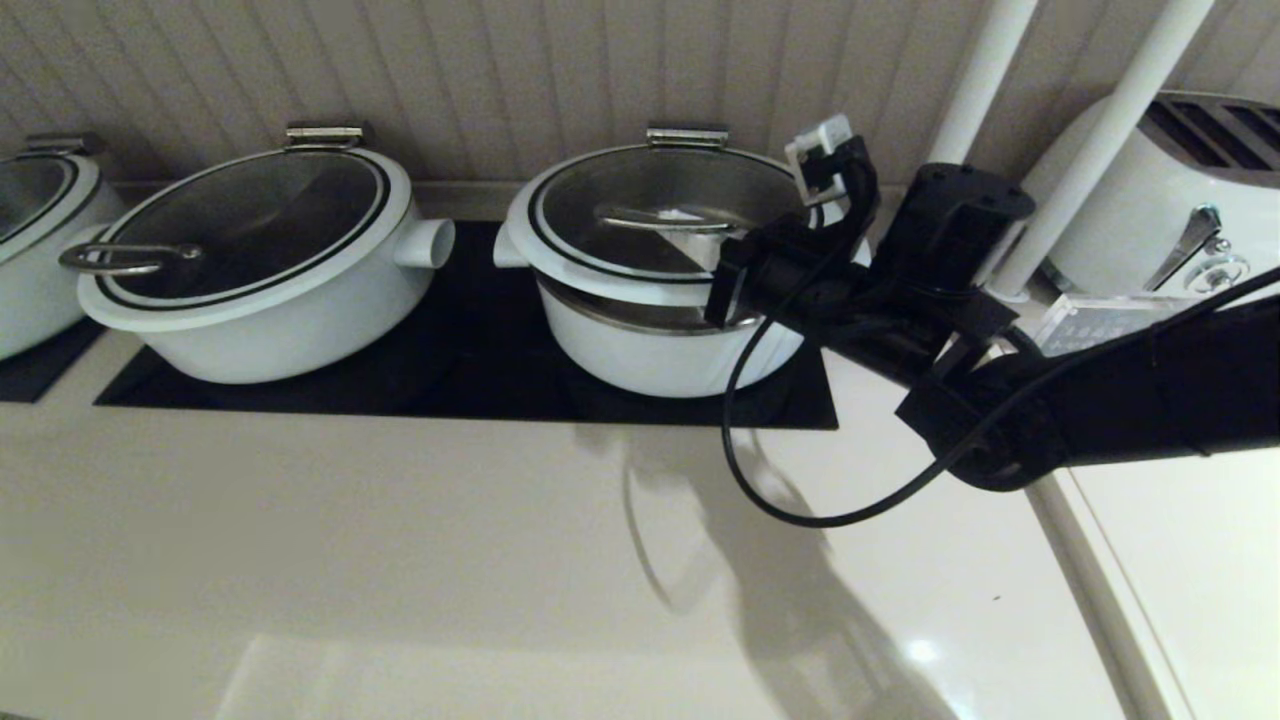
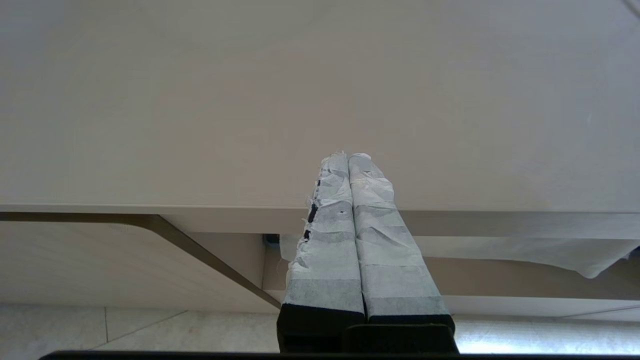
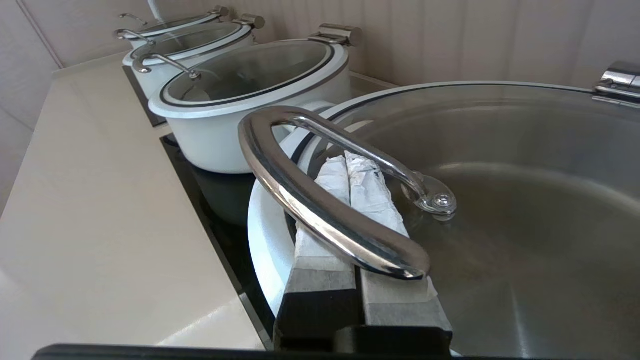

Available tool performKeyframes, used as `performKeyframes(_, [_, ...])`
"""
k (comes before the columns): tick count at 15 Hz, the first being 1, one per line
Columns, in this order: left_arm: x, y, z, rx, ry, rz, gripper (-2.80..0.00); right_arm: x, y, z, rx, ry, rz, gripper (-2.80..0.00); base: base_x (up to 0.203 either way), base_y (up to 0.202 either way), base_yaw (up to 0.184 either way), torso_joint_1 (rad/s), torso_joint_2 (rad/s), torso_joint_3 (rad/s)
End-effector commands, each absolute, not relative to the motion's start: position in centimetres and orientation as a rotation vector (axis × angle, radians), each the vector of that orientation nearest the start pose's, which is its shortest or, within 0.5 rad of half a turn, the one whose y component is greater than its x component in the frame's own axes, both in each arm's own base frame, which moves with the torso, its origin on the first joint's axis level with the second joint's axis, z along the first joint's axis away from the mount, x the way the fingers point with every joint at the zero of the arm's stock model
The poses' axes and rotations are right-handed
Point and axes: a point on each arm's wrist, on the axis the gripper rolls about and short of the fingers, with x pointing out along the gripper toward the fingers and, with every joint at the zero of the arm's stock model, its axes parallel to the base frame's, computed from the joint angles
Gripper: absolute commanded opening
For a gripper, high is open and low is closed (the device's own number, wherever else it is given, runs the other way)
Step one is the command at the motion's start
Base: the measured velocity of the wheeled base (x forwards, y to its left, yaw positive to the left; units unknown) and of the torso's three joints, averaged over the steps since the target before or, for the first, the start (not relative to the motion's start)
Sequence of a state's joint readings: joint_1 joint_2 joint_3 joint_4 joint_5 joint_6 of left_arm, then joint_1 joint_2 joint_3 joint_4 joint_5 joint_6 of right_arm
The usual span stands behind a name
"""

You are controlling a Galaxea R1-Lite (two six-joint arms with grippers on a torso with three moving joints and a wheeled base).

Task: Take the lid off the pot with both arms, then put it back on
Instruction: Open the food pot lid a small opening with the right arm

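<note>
The pot [image 1: 650, 360] stands on the black hob, right of middle. Its glass lid [image 1: 640, 190] is tipped up a little at the front, hinge [image 1: 687, 135] at the back, and a steel band shows under the white rim. My right gripper [image 1: 712, 248] reaches in from the right. In the right wrist view its fingers [image 3: 345, 160] are shut together and pushed under the lid's steel handle [image 3: 320, 210], above the glass [image 3: 525, 210]. My left gripper [image 2: 348, 157] is shut and empty, low beside the counter's edge, out of the head view.
A wider white pot with a loop-handled lid [image 1: 260, 260] stands left of the task pot, and another pot [image 1: 30, 230] at far left. A white toaster [image 1: 1180, 200] and two white poles [image 1: 1100, 150] stand at the right. A loose cable [image 1: 800, 510] hangs over the counter.
</note>
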State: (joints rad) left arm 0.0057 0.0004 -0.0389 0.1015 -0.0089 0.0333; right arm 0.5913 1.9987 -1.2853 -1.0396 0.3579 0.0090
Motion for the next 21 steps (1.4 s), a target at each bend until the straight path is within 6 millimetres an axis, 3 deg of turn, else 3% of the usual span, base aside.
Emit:
performKeyframes(1, [-2.6,0.0,7.6,0.036,0.063,-0.005,-2.80,32.8,23.0,25.1,0.049,-0.346,0.944,-2.80,0.000,0.000,0.000,0.000,0.00,0.000])
performKeyframes(18, [-2.6,-0.1,7.7,0.072,0.058,-0.015,-2.80,33.0,22.9,24.9,0.051,-0.335,0.922,-2.80,0.000,0.000,0.000,0.000,0.00,0.000])
performKeyframes(21, [-3.1,-0.3,9.4,0.078,-0.001,-0.106,-2.80,33.0,22.9,24.9,0.051,-0.333,0.921,-2.80,0.000,0.000,0.000,0.000,0.00,0.000])
